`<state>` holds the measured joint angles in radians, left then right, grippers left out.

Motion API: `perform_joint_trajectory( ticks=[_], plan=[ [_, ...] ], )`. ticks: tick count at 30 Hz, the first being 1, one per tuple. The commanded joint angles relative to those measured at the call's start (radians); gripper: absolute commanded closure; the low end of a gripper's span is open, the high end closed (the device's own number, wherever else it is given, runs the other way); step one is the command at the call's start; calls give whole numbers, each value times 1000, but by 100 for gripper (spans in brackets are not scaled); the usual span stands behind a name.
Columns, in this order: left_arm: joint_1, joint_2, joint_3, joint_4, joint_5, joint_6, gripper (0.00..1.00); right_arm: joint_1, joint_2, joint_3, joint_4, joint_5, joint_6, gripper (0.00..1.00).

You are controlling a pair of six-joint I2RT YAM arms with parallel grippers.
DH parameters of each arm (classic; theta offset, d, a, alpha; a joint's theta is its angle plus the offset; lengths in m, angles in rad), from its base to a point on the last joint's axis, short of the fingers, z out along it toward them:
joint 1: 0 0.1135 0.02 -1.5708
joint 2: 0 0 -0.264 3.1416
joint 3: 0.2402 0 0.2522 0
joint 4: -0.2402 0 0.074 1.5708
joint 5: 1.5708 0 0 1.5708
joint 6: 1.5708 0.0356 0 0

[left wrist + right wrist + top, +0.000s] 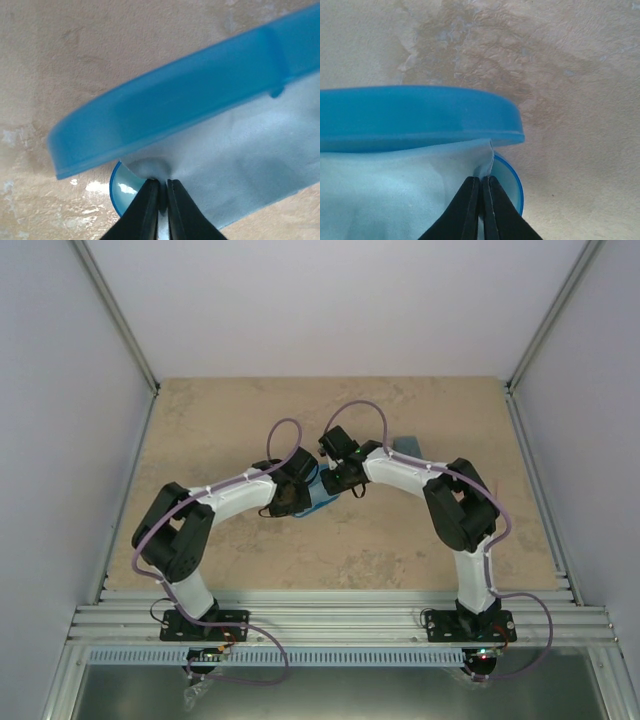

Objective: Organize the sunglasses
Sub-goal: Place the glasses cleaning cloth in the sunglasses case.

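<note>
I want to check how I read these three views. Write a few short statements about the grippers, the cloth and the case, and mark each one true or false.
1. The left gripper is closed on the light blue cloth. True.
2. The right gripper hangs wide open over bare table. False: its fingers are pinched together on an edge of the same cloth.
3. The blue case is open, and the cloth lies under its lid. True: both wrist views show the lid above the cloth and a bit of the lower shell's rim beside the fingers.
4. A red-orange pair of sunglasses lies in plain sight next to the case. False: no sunglasses show in any view.
</note>
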<state>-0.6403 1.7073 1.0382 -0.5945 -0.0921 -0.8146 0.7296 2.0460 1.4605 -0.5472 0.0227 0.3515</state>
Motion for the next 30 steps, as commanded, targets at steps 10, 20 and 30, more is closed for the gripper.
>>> perform_joint_trajectory(
  ticks=[10, 20, 30],
  plan=[
    [7, -109, 12, -31, -9, 8, 77, -2, -78, 45, -78, 12, 6, 72],
    [7, -75, -18, 111, 91, 51, 90, -2, -48, 23, -20, -144, -5, 84],
    [8, -11, -36, 138, 67, 60, 90, -2, 18, 26, -15, -192, 0, 87]
  ],
)
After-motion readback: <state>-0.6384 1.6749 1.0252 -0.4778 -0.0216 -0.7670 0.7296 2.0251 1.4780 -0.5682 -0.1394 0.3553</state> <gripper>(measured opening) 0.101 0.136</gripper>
